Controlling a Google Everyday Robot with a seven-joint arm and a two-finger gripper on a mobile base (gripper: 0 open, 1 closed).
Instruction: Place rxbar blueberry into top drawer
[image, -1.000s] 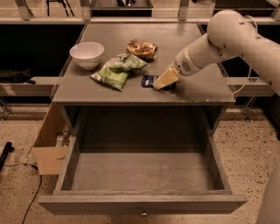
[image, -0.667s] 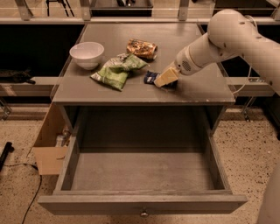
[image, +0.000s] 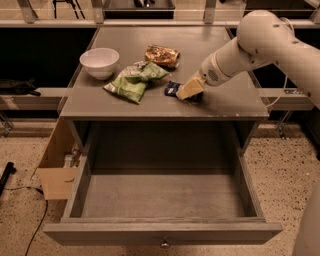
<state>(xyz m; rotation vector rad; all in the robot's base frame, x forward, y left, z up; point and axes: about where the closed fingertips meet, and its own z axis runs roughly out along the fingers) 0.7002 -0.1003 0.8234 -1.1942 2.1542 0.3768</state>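
Note:
The rxbar blueberry, a small dark navy bar, lies on the grey cabinet top near its middle front, just right of the green chip bag. My gripper is down on the bar's right end and hides some of that part; the bar's left end and part of its right end show. The white arm reaches in from the upper right. The top drawer is pulled fully open below the cabinet top. Its grey interior holds nothing, and a small round knob sits on its front.
On the cabinet top are a white bowl at the left, a green chip bag in the middle and an orange-brown snack packet behind it. A cardboard box stands on the floor left of the drawer.
The gripper has stayed at the bar's right end with hardly any movement. The drawer and the other items have not moved.

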